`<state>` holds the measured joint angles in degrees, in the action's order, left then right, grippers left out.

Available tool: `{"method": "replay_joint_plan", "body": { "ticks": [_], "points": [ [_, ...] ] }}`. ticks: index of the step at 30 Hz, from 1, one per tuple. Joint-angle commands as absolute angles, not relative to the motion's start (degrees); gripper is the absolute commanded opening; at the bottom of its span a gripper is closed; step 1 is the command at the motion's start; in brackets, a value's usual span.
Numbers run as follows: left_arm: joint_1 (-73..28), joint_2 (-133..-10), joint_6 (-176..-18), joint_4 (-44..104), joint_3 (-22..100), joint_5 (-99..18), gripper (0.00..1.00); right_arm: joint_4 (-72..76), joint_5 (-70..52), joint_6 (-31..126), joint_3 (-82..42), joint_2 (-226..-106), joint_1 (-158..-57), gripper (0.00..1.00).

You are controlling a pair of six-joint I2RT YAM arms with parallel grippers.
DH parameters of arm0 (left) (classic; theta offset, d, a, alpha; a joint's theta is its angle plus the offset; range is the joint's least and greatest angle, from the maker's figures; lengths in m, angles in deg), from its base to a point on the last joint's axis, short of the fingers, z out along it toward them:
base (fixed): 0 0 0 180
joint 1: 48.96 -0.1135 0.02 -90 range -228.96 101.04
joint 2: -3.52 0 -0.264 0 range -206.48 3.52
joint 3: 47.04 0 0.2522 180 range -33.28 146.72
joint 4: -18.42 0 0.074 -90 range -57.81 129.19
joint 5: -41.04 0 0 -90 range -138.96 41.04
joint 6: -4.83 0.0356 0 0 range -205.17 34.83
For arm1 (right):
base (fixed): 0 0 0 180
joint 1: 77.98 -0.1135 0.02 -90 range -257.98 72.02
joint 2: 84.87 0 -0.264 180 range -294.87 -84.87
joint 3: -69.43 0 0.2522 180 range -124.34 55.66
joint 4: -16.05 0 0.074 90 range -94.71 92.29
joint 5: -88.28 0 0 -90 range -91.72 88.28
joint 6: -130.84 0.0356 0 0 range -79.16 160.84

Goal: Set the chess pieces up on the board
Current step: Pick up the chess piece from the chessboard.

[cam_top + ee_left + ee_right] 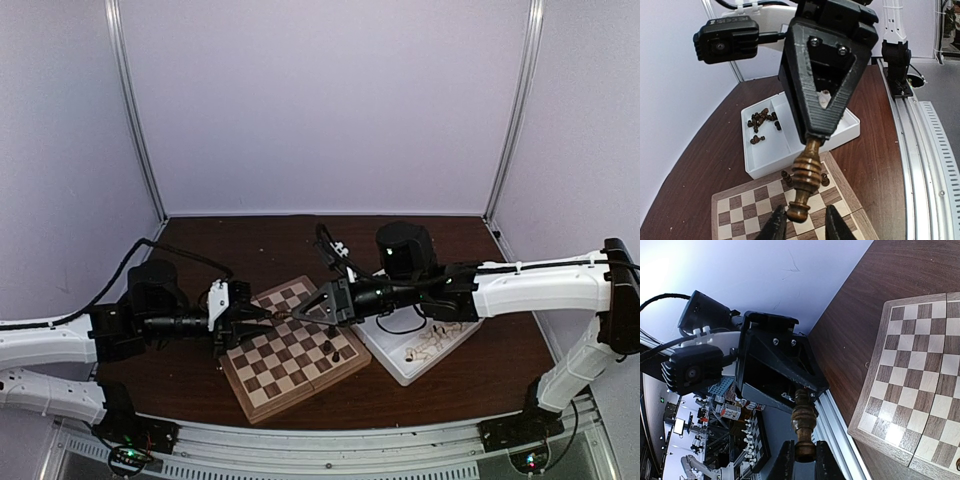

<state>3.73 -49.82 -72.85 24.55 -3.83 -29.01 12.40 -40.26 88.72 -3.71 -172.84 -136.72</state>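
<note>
Handover over the board (pixel 275 375): the right pincer (pixel 805 449) pinches the dark chess piece (pixel 807 170) by one end, while the left pincer (pixel 806 214) flanks the other, slightly spread (close it squarely before the right lets go).

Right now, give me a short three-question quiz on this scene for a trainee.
1. True or false: the white tray is empty.
2. The raised chess piece spans between: A the left pincer and right pincer; B two human hands; C nothing.
3. Fill in: in the top view, the board lies ___ of the tray.
Key: 1 false, it holds dark pieces; 2 A; 3 left.
</note>
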Motion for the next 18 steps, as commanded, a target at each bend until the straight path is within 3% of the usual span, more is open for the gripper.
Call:
{"method": "replay_joint_plan", "body": {
  "ticks": [1, 6, 18],
  "points": [
    [3.3, -49.5, -72.8, 21.3, -3.1, -27.0, 0.26, 14.0, -41.4, 88.1, -3.2, -172.6, -136.7, 0.01],
    [3.3, -49.2, -73.1, 20.2, -3.6, -27.8, 0.38, 14.1, -41.7, 88.1, -3.1, -172.9, -136.7, 0.01],
    [3.3, -50.2, -73.1, 19.5, -3.0, -26.8, 0.22, 14.6, -42.5, 88.2, -3.2, -173.7, -136.8, 0.01]
  ]
}}
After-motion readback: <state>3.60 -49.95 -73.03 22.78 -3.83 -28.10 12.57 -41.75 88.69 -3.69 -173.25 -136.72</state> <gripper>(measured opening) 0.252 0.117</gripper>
